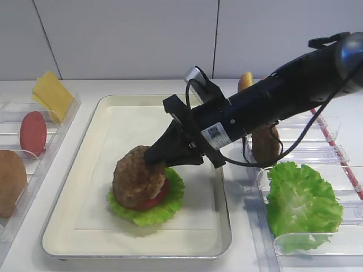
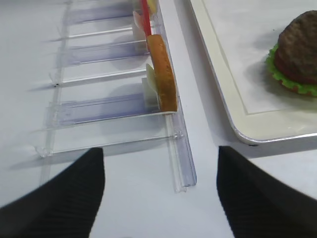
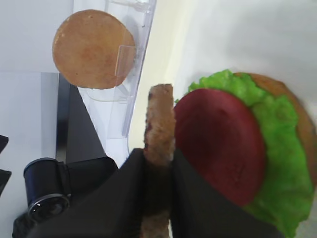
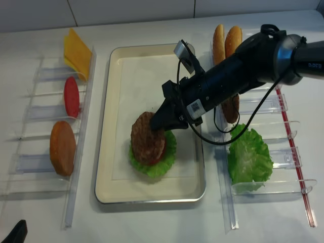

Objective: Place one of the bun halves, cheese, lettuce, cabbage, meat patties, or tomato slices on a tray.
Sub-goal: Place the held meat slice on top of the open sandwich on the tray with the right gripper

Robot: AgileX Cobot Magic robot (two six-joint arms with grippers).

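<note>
My right gripper [image 1: 156,158] [image 3: 158,158] [image 4: 158,124] is shut on a rough brown meat patty [image 1: 136,177] [image 3: 161,119] [image 4: 147,137], pinched by its rim. The patty hangs tilted over a stack on the cream tray [image 1: 85,226] [image 4: 116,76]. That stack is a red tomato slice [image 3: 218,144] on frilly lettuce [image 3: 277,163] [image 1: 170,207], with a bun half [image 3: 292,99] showing beneath. My left gripper [image 2: 159,151] is open over bare table, left of the tray's corner [image 2: 247,131], with nothing between its fingers.
Clear holders on the left carry cheese [image 4: 76,50], a tomato slice [image 4: 71,96] and a bun half [image 4: 62,147] [image 2: 163,74]. Holders on the right carry bun halves [image 4: 225,43], a second patty [image 1: 265,144] and lettuce [image 4: 248,157]. My right arm crosses the tray's right rim.
</note>
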